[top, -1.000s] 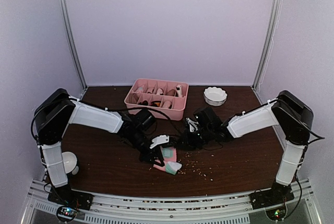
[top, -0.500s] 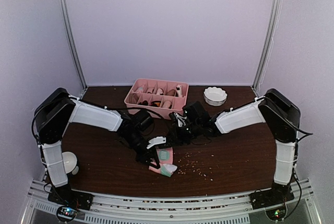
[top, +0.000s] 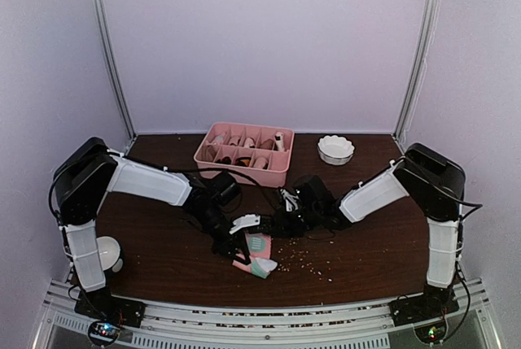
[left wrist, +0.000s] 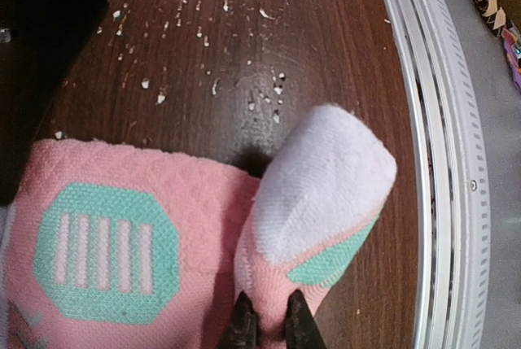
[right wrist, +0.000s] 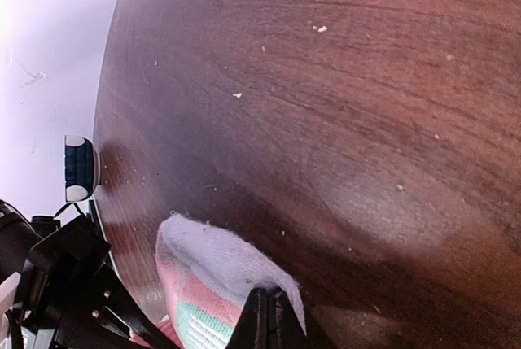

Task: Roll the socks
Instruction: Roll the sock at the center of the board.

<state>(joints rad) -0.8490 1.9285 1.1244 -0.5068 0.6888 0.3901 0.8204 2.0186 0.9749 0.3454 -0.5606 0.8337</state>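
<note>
At the counter's (top: 366, 243) back, a pink divided tray (top: 244, 173) holds small rolled bundles. The knitted pink sock (left wrist: 106, 235), teal-patched and white-tipped, lies folded near the front edge. The left pincer (left wrist: 269, 329) clenches a fold of it; the right pincer is shut beside it.

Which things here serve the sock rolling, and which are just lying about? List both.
For the job:
- pink sock
- left claw, pinching the sock
- right claw, shut beside the sock

Lying about:
- pink tray
- white bowl
- crumbs
</note>
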